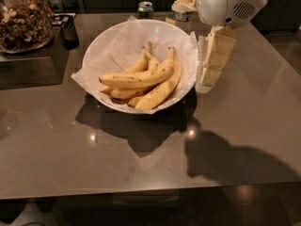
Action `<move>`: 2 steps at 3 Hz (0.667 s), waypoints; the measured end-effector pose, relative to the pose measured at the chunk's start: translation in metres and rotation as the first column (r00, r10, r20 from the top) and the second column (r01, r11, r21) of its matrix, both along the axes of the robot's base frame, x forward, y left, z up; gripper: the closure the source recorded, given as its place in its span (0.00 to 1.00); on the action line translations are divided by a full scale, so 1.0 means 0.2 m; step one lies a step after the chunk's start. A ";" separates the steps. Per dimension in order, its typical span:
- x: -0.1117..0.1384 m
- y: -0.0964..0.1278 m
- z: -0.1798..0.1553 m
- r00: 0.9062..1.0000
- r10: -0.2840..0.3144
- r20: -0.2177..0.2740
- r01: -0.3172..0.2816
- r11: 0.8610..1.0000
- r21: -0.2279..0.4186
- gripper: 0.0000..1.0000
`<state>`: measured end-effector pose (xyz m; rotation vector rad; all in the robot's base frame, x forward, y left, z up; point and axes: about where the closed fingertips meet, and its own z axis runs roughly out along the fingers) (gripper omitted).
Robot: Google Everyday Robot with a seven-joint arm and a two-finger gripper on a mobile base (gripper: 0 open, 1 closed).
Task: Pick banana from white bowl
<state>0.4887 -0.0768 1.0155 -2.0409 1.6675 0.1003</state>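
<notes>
- Gripper [212,72], at 3 o'clock of white bowl [96,48]: its arm [228,4] is cut off by the top edge.
- Nut jar [23,20], 10 o'clock: cropped at the corner.
- Bottle [180,17], 1 o'clock: mostly hidden behind the arm.
</notes>
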 end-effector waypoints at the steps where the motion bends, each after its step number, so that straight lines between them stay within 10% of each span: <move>1: 0.08 0.07 -0.06 0.999 0.046 -0.022 -0.044 0.997 0.057 0.00; 2: 0.08 0.07 -0.08 0.999 0.047 -0.026 -0.046 0.997 0.060 0.18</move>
